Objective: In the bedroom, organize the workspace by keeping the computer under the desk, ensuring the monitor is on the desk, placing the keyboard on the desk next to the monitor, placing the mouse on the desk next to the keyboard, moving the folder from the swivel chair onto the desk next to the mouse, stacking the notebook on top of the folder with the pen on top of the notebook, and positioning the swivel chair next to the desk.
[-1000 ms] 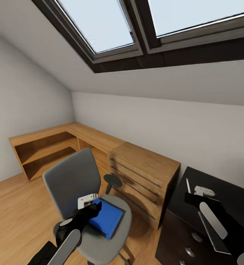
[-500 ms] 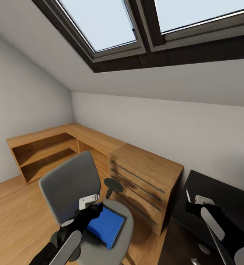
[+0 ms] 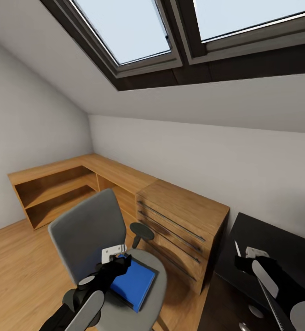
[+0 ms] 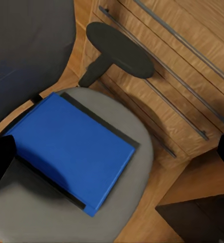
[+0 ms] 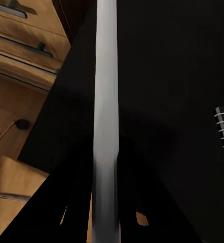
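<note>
Attic bedroom with sloped ceiling and dark-framed skylights. A glossy black desk adjoins a light-wood drawer cabinet. Before the cabinet, the grey upholstered swivel chair carries the flat bright-blue folder at the centre of its seat. The left gripper, fingers spread wide, hovers over the folder. The right gripper clamps a thin keyboard above the desk's near edge.
</note>
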Controlling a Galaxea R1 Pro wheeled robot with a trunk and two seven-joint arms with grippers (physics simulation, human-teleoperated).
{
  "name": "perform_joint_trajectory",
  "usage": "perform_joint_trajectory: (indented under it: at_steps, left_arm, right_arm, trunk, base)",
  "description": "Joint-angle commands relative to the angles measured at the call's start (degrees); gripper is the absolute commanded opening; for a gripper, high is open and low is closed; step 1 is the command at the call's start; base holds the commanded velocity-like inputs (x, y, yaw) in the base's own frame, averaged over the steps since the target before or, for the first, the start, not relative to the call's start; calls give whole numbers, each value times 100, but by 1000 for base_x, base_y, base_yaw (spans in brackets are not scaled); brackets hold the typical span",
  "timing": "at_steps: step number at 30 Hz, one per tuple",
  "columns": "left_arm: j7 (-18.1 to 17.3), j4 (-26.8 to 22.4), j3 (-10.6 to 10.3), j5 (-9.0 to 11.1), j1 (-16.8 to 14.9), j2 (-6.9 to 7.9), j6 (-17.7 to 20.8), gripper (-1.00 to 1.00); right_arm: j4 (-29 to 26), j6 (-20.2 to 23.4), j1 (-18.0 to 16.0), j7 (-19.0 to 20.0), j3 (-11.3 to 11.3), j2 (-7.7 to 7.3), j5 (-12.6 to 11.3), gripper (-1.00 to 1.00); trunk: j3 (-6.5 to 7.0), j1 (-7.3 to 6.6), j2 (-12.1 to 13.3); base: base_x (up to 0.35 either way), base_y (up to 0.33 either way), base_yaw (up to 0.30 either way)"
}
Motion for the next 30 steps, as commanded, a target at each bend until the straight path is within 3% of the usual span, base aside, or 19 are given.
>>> perform_joint_trajectory:
  at_steps: [1,5,14,30]
  left_arm:
    - [46,-15,-13,37,-8,5,8,100]
    - [33,-84,-15,37,-8,12,3,100]
    - [28,-228,-16,46,-8,39,-34,100]
    - [20,-415,-33,88,-7,16,-46,100]
  right_arm:
    - [54,10,-33,-53,36,-4,-66,-100]
    - [458,2,-234,-50,36,156,-22,-100]
    - [922,-240,-431,-54,33,414,425,-100]
    - [1802,-525,-799,-76,28,429,473,-100]
  trunk:
    - [-9,2,-8]
    - [-9,2,-8]
    - [-9,2,-8]
    - [-9,2,-8]
  base:
    - [0,0,0]
    - [0,0,0]
    - [0,0,0]
    - [57,0,0]
